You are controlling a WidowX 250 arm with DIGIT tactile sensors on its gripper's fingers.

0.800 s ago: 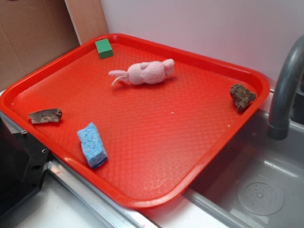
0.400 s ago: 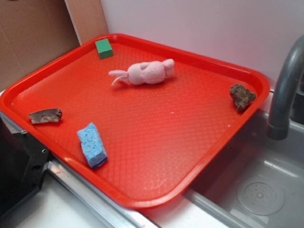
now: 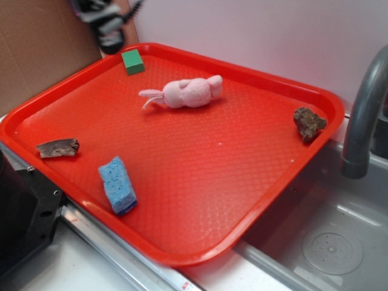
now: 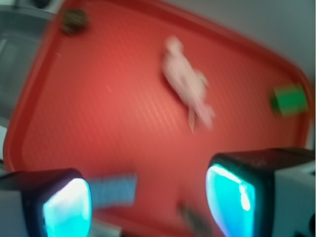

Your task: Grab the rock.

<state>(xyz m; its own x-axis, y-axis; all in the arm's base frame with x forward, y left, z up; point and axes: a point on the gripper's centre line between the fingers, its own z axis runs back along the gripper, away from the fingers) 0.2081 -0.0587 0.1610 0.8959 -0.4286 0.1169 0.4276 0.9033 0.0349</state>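
Tray (image 3: 200,182), red plastic with a raised rim and a dimpled floor, is taking up most of both views and is lying beside a grey sink (image 3: 327,236) with a curved grey faucet (image 3: 362,115) at the right edge of the exterior view. On the tray, a pink plush (image 3: 188,92) is lying on its side toward the back. A blue sponge (image 3: 117,185) is sitting near the front left rim. A flat brown bark-like sliver (image 3: 57,147) is resting near the left rim, and a small green block (image 3: 133,62) is sitting in the back left corner.

The rock (image 3: 309,123), a small lumpy dark brown-grey chunk, is resting in the far right corner of the tray, close against the rim on the sink side, with nothing touching it. In the blurred wrist view it is showing only as a dark smudge at the top left (image 4: 74,20).

The gripper (image 3: 106,21) is appearing at the top left of the exterior view, above the front left side of the tray near the sponge and the bark-like sliver and well apart from the rock. In the wrist view its two fingers (image 4: 232,190) are standing wide apart with the sponge and the bark-like sliver showing between them on the tray below, holding nothing.

Judging from this, the approach is only beginning. The next move is calling for a long crossing to the right corner, passing clear of the plush, then a descent with the jaws straddling the rock without catching the rim.
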